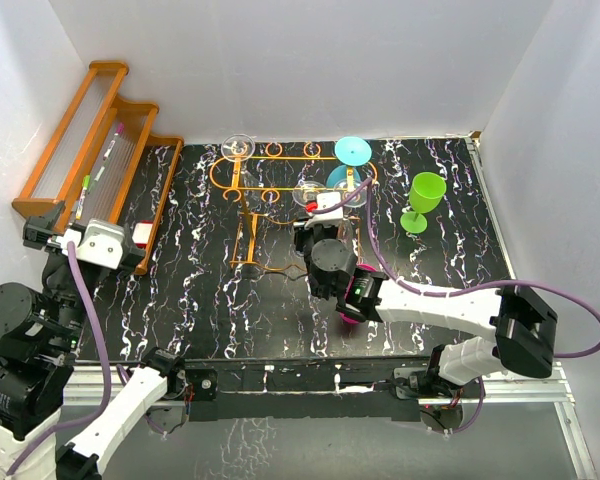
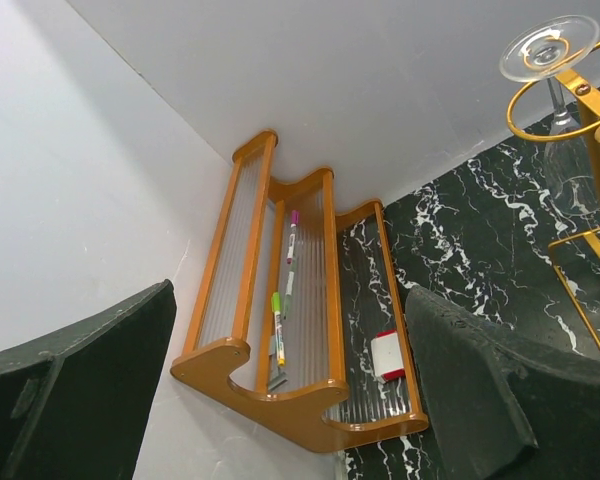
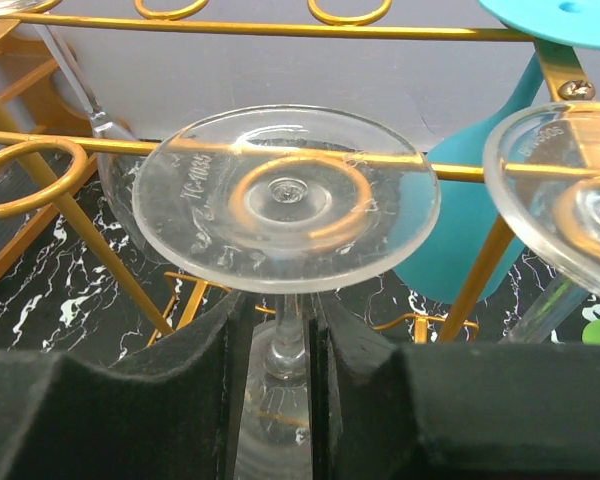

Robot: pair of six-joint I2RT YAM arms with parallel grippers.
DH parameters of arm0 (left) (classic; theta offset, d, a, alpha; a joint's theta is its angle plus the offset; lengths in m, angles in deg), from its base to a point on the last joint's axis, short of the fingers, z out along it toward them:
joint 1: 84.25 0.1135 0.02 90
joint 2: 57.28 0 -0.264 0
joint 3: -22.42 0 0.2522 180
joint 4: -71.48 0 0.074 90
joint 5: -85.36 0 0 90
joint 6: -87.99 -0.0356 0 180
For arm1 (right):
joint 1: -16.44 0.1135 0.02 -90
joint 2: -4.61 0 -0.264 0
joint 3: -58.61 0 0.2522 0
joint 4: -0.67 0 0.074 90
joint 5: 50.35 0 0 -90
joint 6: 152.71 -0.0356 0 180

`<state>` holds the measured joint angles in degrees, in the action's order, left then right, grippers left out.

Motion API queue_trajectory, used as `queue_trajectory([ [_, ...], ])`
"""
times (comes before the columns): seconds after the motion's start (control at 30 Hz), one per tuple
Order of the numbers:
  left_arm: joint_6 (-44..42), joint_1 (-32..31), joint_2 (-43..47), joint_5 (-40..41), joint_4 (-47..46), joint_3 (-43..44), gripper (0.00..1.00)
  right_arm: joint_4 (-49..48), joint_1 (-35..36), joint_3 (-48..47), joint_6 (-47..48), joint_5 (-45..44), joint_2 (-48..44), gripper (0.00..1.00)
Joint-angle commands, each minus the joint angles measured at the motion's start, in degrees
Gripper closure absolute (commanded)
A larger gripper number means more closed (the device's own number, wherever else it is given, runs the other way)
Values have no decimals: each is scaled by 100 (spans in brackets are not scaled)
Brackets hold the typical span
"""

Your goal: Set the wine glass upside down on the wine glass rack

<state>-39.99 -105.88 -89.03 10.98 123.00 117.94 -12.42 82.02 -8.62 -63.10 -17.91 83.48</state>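
Here's the right end effector (image 3: 283, 350) out at the wine glass rack (image 3: 260, 27), and the wine glass (image 3: 285, 195) is already upside down. Its round foot is on top and level with the orange rails, and its stem drops between the two black pads. An orange loop shows through the foot, so the glass looks seated or very nearly seated. The wrist view doesn't settle whether the foot is bearing on the wire. The pads sit close on either side of the stem, but it's hard to tell whether they pinch it or only flank it.

A teal glass (image 3: 460, 250) and another clear glass (image 3: 570, 190) hang just beside it.

The left end effector (image 2: 290, 340) sits spread wide and empty, well apart over the surface (image 1: 180, 300).

By the look of it the carrying is done, and what's left is a clean release and a retreat without nudging the stem.
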Motion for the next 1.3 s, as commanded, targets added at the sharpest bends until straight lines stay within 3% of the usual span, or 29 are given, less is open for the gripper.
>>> queue_trajectory([
  [0.0,-78,-61,53,38,-128,-97,3,-287,22,-170,-76,-119,-66,69],
  [0.17,-72,-37,42,24,-119,-66,3,-258,23,-104,-92,-137,-177,68],
  [0.4,-42,26,-3,-78,-3,17,3,-31,134,41,-241,-106,-529,55],
  [0.8,131,114,-433,-883,749,752,3,843,525,441,-653,65,-1430,52],
  [1.03,483,123,-1255,-1576,1193,1501,3,1356,655,889,-772,781,-2508,54],
  [1.27,786,132,-2947,-1864,1317,3069,3,2090,657,1240,-549,1538,-3735,52],
])
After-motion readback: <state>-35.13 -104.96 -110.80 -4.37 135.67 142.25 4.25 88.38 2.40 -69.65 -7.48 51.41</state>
